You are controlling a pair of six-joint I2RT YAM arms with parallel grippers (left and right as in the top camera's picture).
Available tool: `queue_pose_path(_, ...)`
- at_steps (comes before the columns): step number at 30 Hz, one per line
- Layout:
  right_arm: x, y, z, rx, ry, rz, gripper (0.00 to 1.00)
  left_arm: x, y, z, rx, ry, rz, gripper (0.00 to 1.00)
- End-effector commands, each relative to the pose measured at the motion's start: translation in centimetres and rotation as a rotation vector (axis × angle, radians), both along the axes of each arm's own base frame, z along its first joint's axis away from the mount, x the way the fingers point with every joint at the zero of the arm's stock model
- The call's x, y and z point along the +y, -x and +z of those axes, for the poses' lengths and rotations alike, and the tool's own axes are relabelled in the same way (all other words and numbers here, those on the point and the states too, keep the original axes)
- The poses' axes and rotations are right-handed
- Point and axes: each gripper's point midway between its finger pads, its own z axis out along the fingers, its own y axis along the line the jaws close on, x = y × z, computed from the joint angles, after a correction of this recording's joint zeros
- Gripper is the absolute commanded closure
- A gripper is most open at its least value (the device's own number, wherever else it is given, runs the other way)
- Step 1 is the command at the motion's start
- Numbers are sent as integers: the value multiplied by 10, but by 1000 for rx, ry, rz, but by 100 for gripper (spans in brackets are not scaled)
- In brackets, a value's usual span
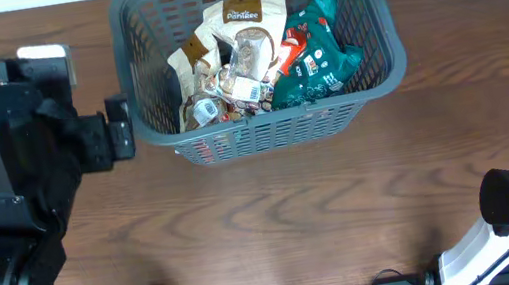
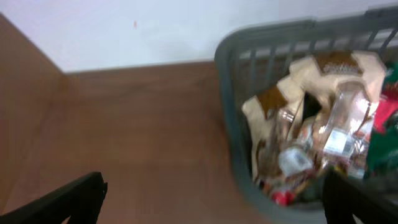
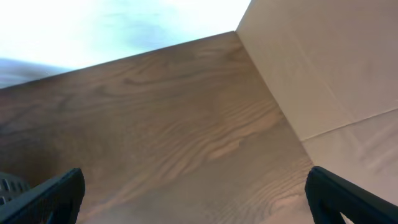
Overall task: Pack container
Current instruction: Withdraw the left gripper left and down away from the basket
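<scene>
1. Broadly, the wooden table (image 1: 276, 220) shows no loose packet in the overhead view, so I judge the packing to be at or near its end.
2. The container (image 1: 263, 131) stands upright at the far middle of the table.
3. The left gripper (image 1: 120, 128) hovers just outside the container's left wall. Its fingers (image 2: 68, 202) are spread wide with nothing between them.
4. The right gripper (image 3: 196, 186) is well apart from the container, over bare wood on the right. It is likewise wide and empty.
5. Inside the container, beige packets (image 1: 241, 18), a teal packet (image 1: 323, 56) and a clear packet (image 1: 248, 63) lie heaped and overlapping.
6. The next move probably calls for finding any item out of view. Failing that, the left arm should draw back without knocking the wall.
</scene>
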Motion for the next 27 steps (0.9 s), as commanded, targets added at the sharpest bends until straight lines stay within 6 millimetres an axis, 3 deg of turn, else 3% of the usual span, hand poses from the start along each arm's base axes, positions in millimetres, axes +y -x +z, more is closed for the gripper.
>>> queue_pose_path(1, -3, 9, 13, -34, 7, -26, 1, 7, 7, -5, 26, -32, 16, 1)
queue_pose_path(10, -3, 9, 13, -34, 7, -26, 1, 8, 12, -3, 14, 17, 48, 1)
queue_pose_path(18, -3, 9, 12, -34, 7, -26, 1, 10, 20, 36, -162, 161, 104, 1)
queue_pose_path(21, -3, 9, 13, -34, 7, -26, 1, 13, 32, 55, -246, 186, 99, 1)
queue_pose_path(27, -3, 9, 12, -34, 7, -26, 1, 28, 72, 76, -356, 242, 131, 1)
